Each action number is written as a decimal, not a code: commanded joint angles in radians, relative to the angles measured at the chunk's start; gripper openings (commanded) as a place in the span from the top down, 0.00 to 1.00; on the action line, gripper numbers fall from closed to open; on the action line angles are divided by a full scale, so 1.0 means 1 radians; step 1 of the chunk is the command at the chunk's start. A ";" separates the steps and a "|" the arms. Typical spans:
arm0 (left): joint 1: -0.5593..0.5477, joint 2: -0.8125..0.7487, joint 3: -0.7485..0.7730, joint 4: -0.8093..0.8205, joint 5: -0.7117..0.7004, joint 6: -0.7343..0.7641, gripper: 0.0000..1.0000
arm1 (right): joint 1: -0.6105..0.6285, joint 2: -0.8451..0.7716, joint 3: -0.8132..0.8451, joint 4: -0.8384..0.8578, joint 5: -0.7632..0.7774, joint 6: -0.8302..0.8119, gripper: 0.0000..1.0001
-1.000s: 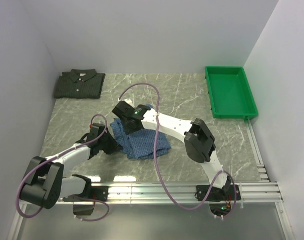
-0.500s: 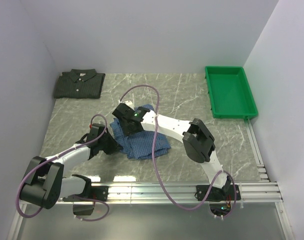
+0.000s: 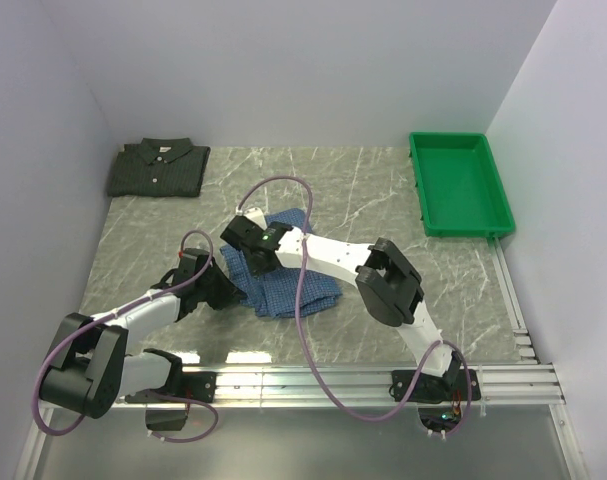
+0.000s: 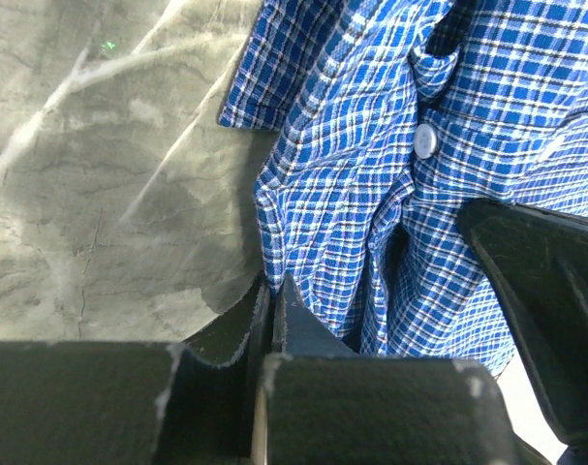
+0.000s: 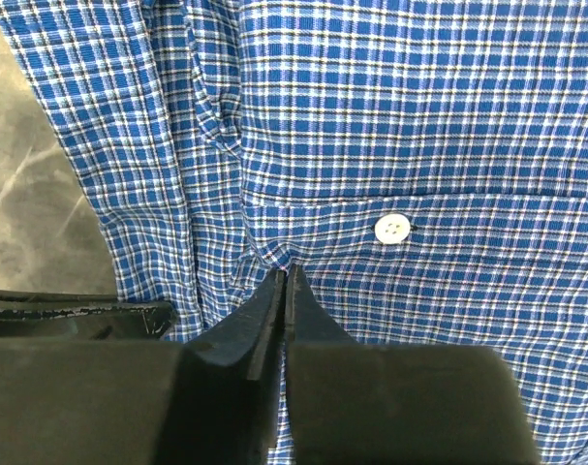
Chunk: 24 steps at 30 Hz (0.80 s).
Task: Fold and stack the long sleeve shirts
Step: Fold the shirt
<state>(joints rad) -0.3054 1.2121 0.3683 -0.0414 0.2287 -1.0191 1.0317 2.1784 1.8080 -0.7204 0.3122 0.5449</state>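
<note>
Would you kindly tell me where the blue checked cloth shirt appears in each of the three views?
Top external: the blue checked cloth shirt lies crumpled mid-picture on the grey marbled tabletop.
Left wrist: the shirt fills the upper right.
Right wrist: the shirt fills nearly the whole picture.
Shared landmark: the tabletop, seen left of the shirt in both wrist views.

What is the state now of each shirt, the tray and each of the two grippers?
blue shirt: unfolded, crumpled at mid-table, pinched by both grippers.
dark shirt: folded, flat in the far left corner, collar on top.
green tray: upright at the far right, apart from the shirts.
left gripper: shut on the blue shirt's edge.
right gripper: shut on a fold of the blue shirt beside a button.
</note>
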 commanded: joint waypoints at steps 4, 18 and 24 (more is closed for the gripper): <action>-0.001 -0.016 -0.012 -0.029 -0.011 0.010 0.99 | 0.005 -0.101 0.010 0.027 0.059 -0.011 1.00; -0.001 -0.006 -0.011 -0.031 -0.011 0.016 0.98 | 0.019 -0.100 0.001 0.068 -0.007 -0.010 1.00; -0.001 -0.006 -0.012 -0.031 -0.012 0.016 0.99 | 0.037 -0.117 -0.012 0.098 -0.010 -0.020 1.00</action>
<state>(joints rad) -0.3054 1.2079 0.3683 -0.0467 0.2283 -1.0157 1.0485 2.1281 1.8057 -0.6880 0.3058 0.5297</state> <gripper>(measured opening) 0.041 0.010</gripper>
